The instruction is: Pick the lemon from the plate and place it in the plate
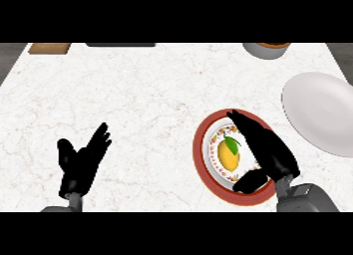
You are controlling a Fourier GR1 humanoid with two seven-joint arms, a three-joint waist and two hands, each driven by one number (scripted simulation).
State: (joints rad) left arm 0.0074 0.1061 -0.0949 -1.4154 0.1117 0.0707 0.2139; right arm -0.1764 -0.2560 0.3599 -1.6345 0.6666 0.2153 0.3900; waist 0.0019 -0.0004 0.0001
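two plates sit on the counter, one lemon, and two black hands. the red-rimmed plate (203, 149) lies at centre right, with a patterned inner band and a white middle; the lemon (229, 153) rests in that middle, yellow with a green leaf at its upper end. the plain white plate (323, 112) lies near it, up and to the right, reaching the view's right edge, and holds nothing.

the right hand (271, 149) is over the right side of the red-rimmed plate, just beside the lemon. its fingers are straight and pressed together, pointing up the plate, with the thumb bent in below the fruit; nothing is pinched. the left hand (80, 162) rests well apart at lower left, fingers up and straight, thumb spread out to the side.

the counter (120, 89) is pale marble with faint reddish veins. at its far edge are a wooden board (50, 48), a dark flat object (120, 44) and a grey pot (266, 50), each cut off by the view. dark grey floor shows at both upper corners.
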